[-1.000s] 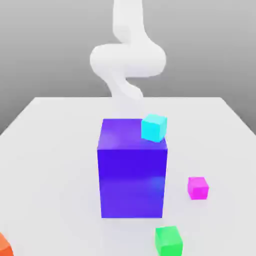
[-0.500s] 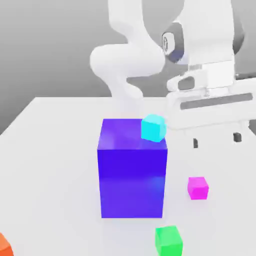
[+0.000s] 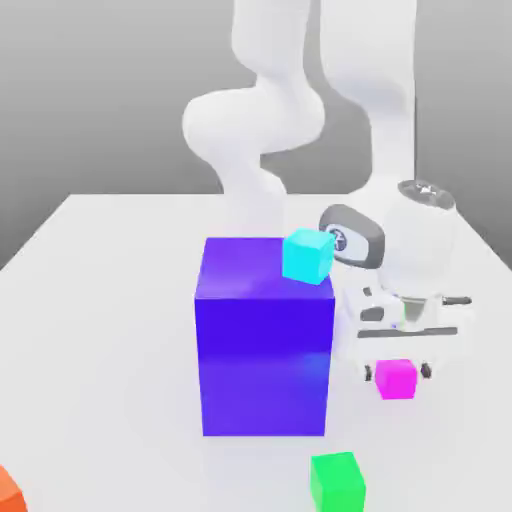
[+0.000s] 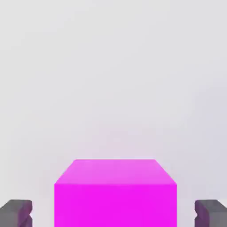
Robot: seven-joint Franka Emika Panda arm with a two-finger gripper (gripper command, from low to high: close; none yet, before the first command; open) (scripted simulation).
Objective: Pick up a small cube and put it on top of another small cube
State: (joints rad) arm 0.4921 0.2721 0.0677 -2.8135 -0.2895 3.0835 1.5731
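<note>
We count five blocks on the pale grey worktop [image 3: 100, 300]: one small glossy magenta-pink cube [image 3: 396, 379], one large blue-violet block [image 3: 264, 340], one small cyan cube [image 3: 307, 256] perched on that block's top corner, one green cube [image 3: 337, 481] near the front edge, and one orange block [image 3: 8, 490] (cut off at the corner). The white arm's hand [image 3: 397, 372] straddles the magenta-pink cube, its dark fingertips [image 4: 16, 213] standing clear of both sides, not gripping.
</note>
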